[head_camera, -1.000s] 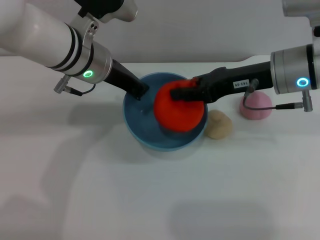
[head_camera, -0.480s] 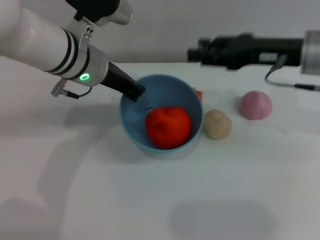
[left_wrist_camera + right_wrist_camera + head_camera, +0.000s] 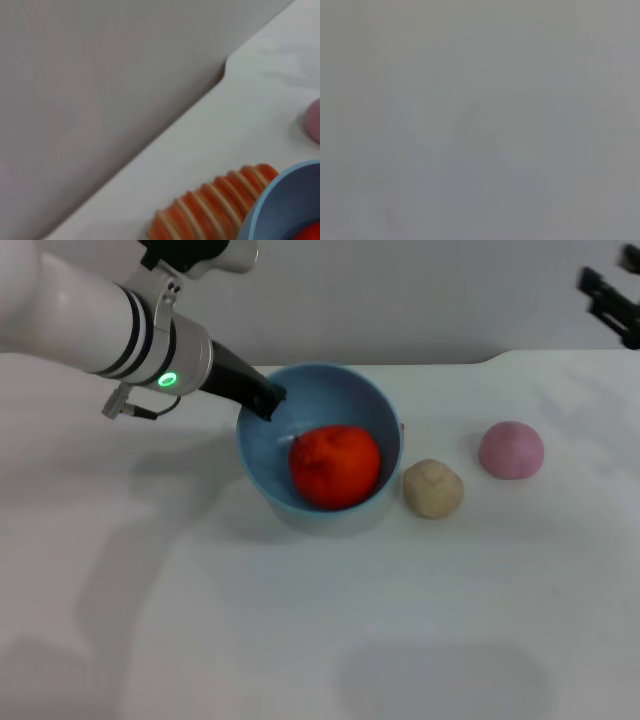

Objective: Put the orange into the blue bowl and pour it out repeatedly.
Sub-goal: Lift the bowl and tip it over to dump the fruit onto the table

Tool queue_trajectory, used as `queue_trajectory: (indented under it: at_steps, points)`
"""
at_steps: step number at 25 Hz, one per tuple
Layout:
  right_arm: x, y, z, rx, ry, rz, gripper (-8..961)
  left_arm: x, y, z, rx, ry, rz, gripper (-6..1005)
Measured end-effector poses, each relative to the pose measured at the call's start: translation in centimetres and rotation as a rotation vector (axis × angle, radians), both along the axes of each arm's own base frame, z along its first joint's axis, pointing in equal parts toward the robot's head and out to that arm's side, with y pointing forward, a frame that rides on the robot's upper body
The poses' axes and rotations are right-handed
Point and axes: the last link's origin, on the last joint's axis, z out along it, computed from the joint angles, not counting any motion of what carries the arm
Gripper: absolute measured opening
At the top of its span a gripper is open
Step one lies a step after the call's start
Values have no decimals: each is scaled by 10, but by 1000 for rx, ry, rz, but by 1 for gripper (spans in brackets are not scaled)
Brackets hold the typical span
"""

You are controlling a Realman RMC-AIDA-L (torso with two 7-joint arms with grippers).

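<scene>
The orange [image 3: 335,466] sits inside the blue bowl [image 3: 372,410]; the left hand [image 3: 266,402] pinches its rim. Right hand [image 3: 612,302]: empty. No legible writing.

In front of you, a light blue bowl [image 3: 318,445] sits toward the far edge of the white worktop, roughly midway between its left and right edges. It is round, deep and plain. Inside it rests the orange [image 3: 335,466], a matte red-orange toy fruit, lying against the bowl's near right wall.
</scene>
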Motion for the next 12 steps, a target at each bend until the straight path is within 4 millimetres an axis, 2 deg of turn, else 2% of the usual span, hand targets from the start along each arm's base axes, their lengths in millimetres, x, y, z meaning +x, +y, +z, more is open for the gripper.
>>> queue_trajectory:
  at_steps: [7,12]
  points:
    - [63,-34,-10,192,67,-182,529,23,5,2,62,118,-168,0]
    - [85,-55,-20,240,92,-256,529,43,3,3,109,199,-306,0]
